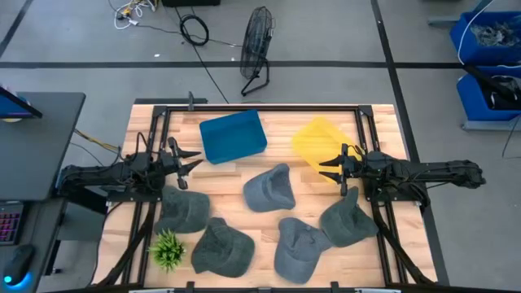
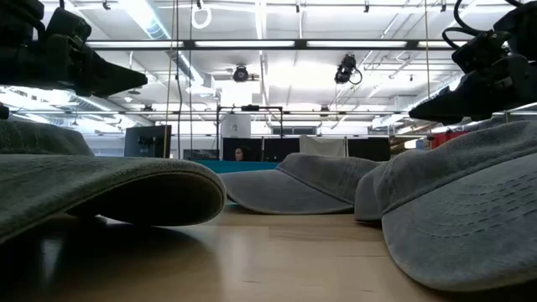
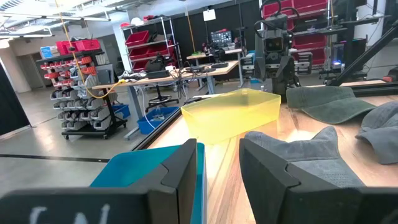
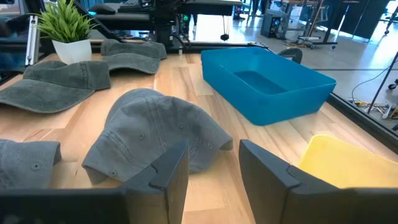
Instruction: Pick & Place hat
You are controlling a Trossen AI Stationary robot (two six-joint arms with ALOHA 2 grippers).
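Note:
Several grey caps lie crown-up on the wooden table: one in the middle (image 1: 269,189), one near my left arm (image 1: 183,210), two along the near edge (image 1: 221,247) (image 1: 299,248), and one near my right arm (image 1: 348,221). My left gripper (image 1: 189,163) (image 3: 217,165) is open and hovers at the table's left, pointing right past the blue bin (image 1: 233,136). My right gripper (image 1: 330,167) (image 4: 213,165) is open too. It hovers over the near edge of the yellow bin (image 1: 319,142) and faces the middle cap (image 4: 155,134). Neither gripper touches anything.
A small potted plant (image 1: 168,248) stands at the near left corner. The blue bin and the yellow bin (image 3: 233,112) sit side by side on the far half of the table. Black frame rails (image 1: 260,107) run along the table's far and side edges. Bare wood (image 1: 236,175) lies between the bins and the caps.

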